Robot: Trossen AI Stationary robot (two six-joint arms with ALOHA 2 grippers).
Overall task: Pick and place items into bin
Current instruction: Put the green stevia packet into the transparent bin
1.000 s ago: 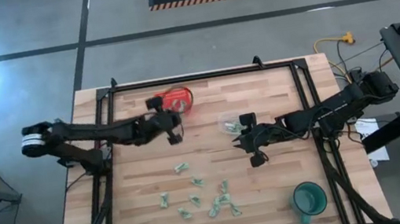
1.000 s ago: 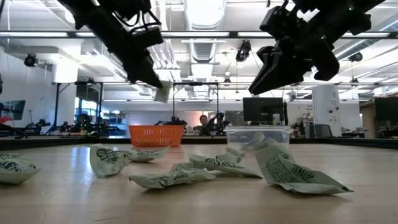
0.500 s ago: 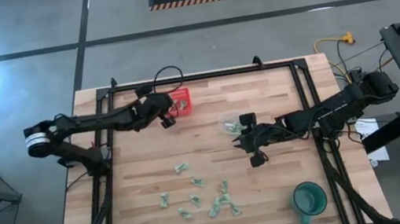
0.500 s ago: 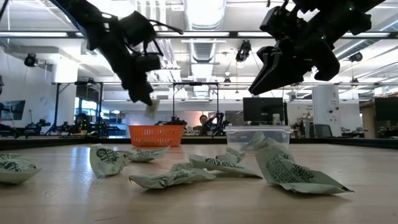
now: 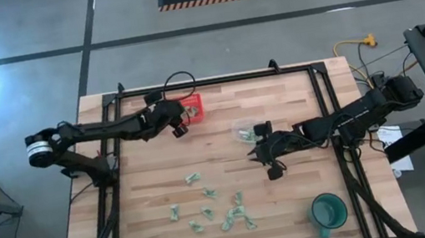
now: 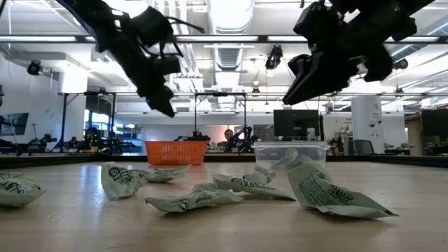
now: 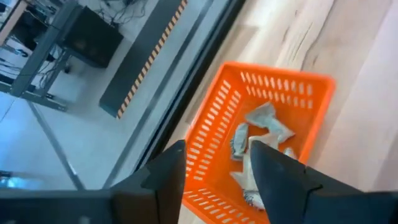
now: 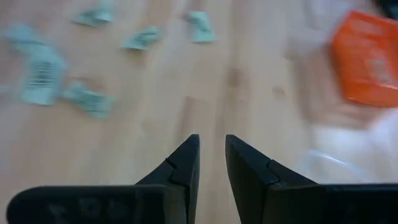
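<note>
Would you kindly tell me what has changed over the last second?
The left pincer carried a green packet over the orange basket and opened, letting it go; it is now empty. The right pincer, clear tub and loose packets stayed put.

The pale green wrappers [image 6: 318,190] carry dark print, too small to read.

Orange bin [image 8: 364,59] — blurred, edge-cropped
</note>
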